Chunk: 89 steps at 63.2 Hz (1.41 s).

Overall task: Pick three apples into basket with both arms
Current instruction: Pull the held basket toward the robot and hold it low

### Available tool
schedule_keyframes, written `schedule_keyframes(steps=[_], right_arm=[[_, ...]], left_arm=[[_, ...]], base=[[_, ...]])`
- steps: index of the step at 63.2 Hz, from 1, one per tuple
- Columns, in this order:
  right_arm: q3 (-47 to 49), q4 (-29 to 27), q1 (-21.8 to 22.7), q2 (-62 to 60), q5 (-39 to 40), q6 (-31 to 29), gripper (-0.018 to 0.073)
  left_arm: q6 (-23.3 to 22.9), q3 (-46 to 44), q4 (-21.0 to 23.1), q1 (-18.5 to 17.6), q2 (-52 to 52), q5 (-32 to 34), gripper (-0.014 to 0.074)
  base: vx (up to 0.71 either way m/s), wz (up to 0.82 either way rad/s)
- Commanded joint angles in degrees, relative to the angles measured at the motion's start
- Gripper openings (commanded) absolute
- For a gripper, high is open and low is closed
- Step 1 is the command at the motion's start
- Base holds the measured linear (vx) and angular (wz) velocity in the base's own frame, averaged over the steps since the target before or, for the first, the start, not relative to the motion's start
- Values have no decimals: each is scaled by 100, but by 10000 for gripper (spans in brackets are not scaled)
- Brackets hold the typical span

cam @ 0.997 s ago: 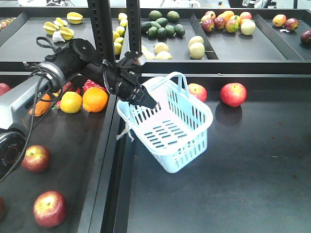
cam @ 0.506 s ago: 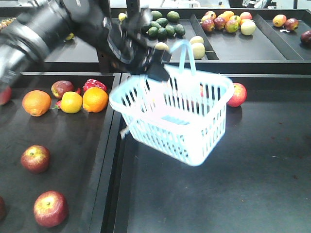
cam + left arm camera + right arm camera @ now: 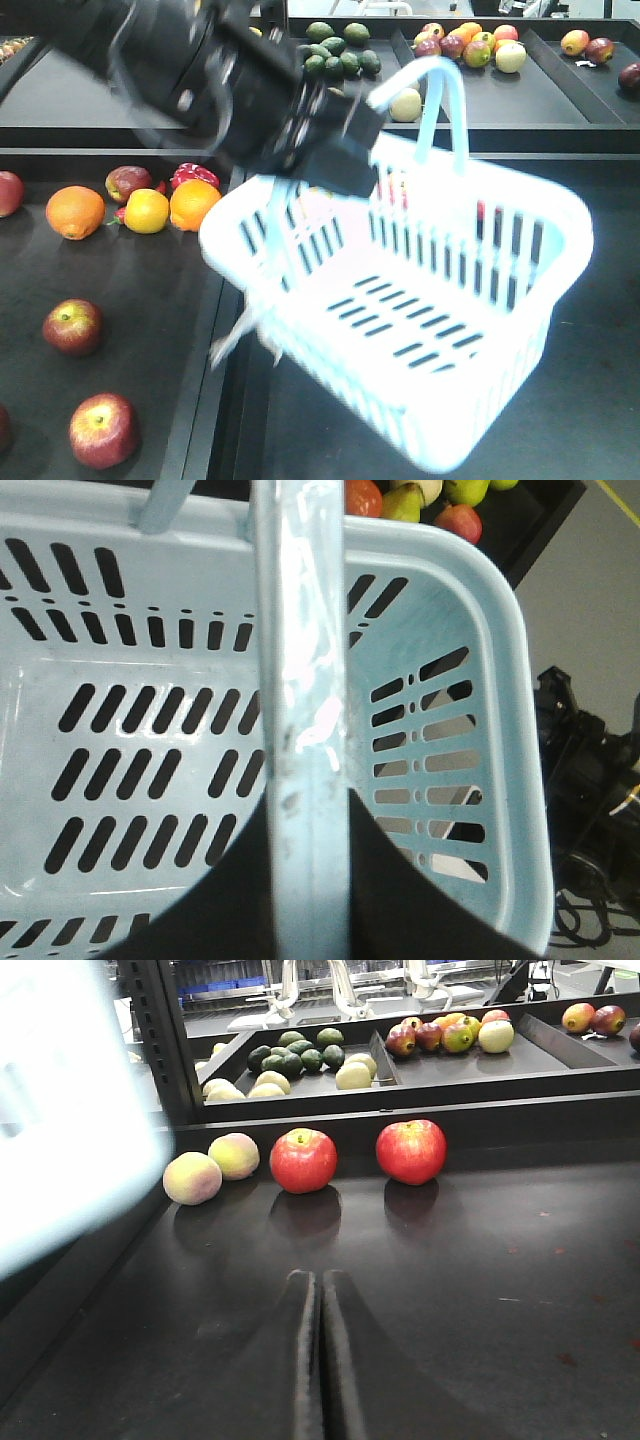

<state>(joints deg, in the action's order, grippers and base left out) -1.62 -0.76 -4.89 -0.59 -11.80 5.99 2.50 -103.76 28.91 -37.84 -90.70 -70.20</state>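
My left gripper (image 3: 340, 155) holds the pale blue basket (image 3: 500, 175) in the air, tilted and close to the camera. In the left wrist view the gripper (image 3: 308, 820) is shut on a pale blue strip of the basket (image 3: 150, 730), which is empty. Two red apples (image 3: 303, 1160) (image 3: 411, 1150) sit at the back of the right tray; in the front view the basket mostly hides them. More red apples (image 3: 72, 326) (image 3: 102, 430) lie in the left tray. My right gripper (image 3: 320, 1278) is shut on nothing, low over the tray floor, some way short of the two apples.
Oranges (image 3: 75, 212) (image 3: 195, 205) and a yellow fruit (image 3: 147, 211) lie in the left tray. Two pale peach-coloured fruits (image 3: 192, 1178) sit left of the red apples. The back shelf holds avocados (image 3: 335, 50) and mixed fruit (image 3: 465, 42). A raised divider (image 3: 225, 330) separates the trays.
The left arm has lifted the basket off the tray and swung it up, right and toward the camera. It now covers the two apples behind it.
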Motion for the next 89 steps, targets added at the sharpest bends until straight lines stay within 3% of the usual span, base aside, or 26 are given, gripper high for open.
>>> schedule_keyframes(steps=[1, 11, 18, 31, 36, 46, 51, 61, 80, 89], right_arm=[[-84, 36, 27, -63, 395, -47, -4], [-84, 36, 27, -63, 395, -47, -4], [-84, 36, 27, -63, 395, -47, -4], [-84, 36, 27, -63, 395, -47, -4], [-84, 36, 27, -63, 395, -47, -4], [-84, 36, 27, -63, 395, -47, -4], [-84, 36, 27, -63, 395, -47, -4], [-84, 36, 27, -63, 395, -47, -4], [-84, 36, 27, -63, 395, -47, -4], [-84, 36, 27, -63, 395, -47, -4]], left_arm=[[-281, 662, -2, -245, 780, 1063, -7], [-412, 2142, 9, -643, 1621, 2111, -7], [-680, 3165, 9, -918, 2215, 3188, -7], [-911, 4337, -19, -1016, 2846, 4309, -7], [-930, 4605, -258, -1016, 2922, 4569, -7], [-1260, 4794, -844, -1016, 2888, 4677, -7], [-1417, 4794, -1391, -1016, 2887, 4682, -7], [-1996, 4782, -2034, -1016, 2906, 4630, -7], [-2076, 4782, -2075, -1016, 2906, 4531, -7], [-2088, 4782, -1794, -1016, 2973, 4532, -7]], base=[[0, 0], [0, 0], [0, 0], [0, 0], [0, 0], [0, 0], [0, 0], [0, 0], [0, 0], [0, 0]])
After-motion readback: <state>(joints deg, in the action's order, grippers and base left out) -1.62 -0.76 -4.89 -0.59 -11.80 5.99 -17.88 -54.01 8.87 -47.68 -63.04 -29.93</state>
